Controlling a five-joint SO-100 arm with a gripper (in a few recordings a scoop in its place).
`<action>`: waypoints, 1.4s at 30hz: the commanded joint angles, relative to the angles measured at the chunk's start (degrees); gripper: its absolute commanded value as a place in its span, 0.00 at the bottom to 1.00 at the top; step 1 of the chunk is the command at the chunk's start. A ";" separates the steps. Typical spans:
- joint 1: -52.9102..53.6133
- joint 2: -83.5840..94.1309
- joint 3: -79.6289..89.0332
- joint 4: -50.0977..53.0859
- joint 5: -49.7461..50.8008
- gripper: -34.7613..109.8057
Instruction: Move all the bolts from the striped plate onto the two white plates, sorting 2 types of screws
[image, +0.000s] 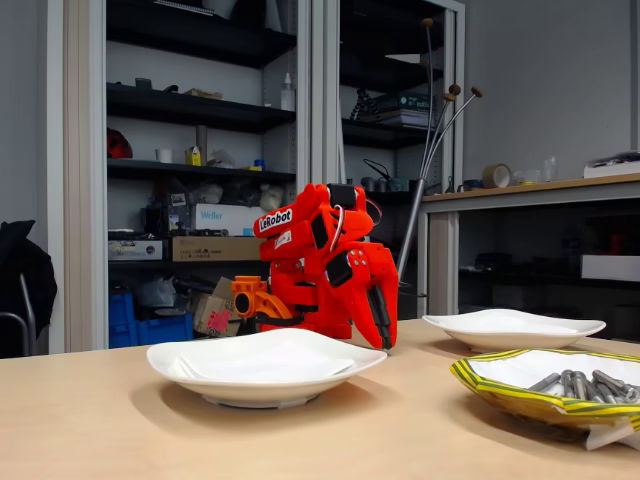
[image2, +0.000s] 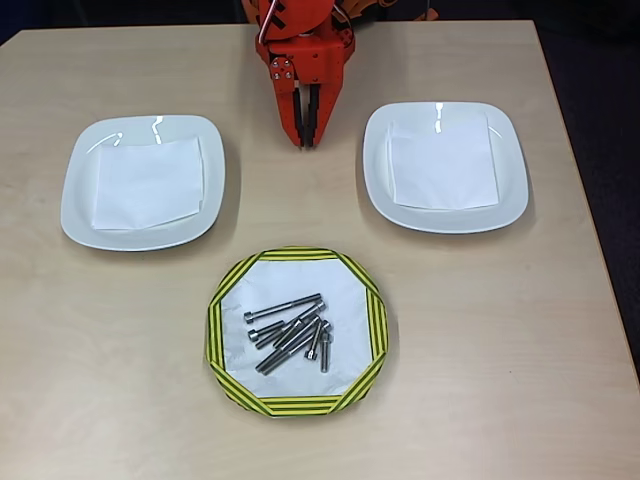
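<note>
Overhead view: bolts (image2: 292, 331) on striped plate (image2: 296, 405), well apart from narrow, empty jaws.

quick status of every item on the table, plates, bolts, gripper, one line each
striped plate: holds all the bolts
bolts: loose pile lying flat, long and short ones mixed, unsorted
left white plate: no bolts, a white paper square lies in it
right white plate: no bolts, a white paper square lies in it
gripper: shut, holding nothing, parked tips-down between the white plates
</note>
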 joint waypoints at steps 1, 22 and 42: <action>-0.62 0.44 0.26 0.88 0.26 0.24; -0.62 0.44 0.26 0.88 0.26 0.24; -5.54 0.97 -5.10 -2.02 -6.33 0.24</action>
